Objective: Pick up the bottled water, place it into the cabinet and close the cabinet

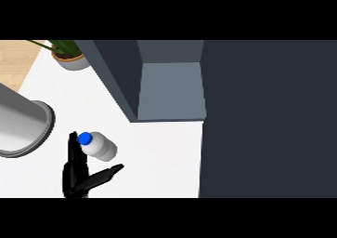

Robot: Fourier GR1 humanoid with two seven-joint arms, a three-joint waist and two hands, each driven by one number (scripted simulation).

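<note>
Bench (164, 153): white top, plain and unmarked, filling the lower left and centre of the head view; its right side ends at a tall dark panel.
Floor (13, 60): light wood boards visible beyond the bench's far left corner.
Cabinet (171, 88): dark grey-blue body standing on the bench at upper centre, its opening showing a paler grey interior; the dark panel (267, 116) to its right fills that whole side of the view and may be the open door, though this cannot be confirmed.
Potted plant (69, 56): small, green leaves in a brown-rimmed pot, at the far left corner of the bench, beside the cabinet.
Metal cylinder (16, 125): large grey vessel at the left edge, lying with its rim toward the bottle.
Bottled water (97, 145): short pale translucent body with a blue cap, tilted, cap pointing up-left; it sits on the bench in front of the cabinet, outside it.
Left hand (78, 169): black, entering from the lower edge; fingers extended upward alongside the bottle's left side near the cap, thumb spread out to the right below the bottle; not closed round it.
Right hand: does not show.
</note>
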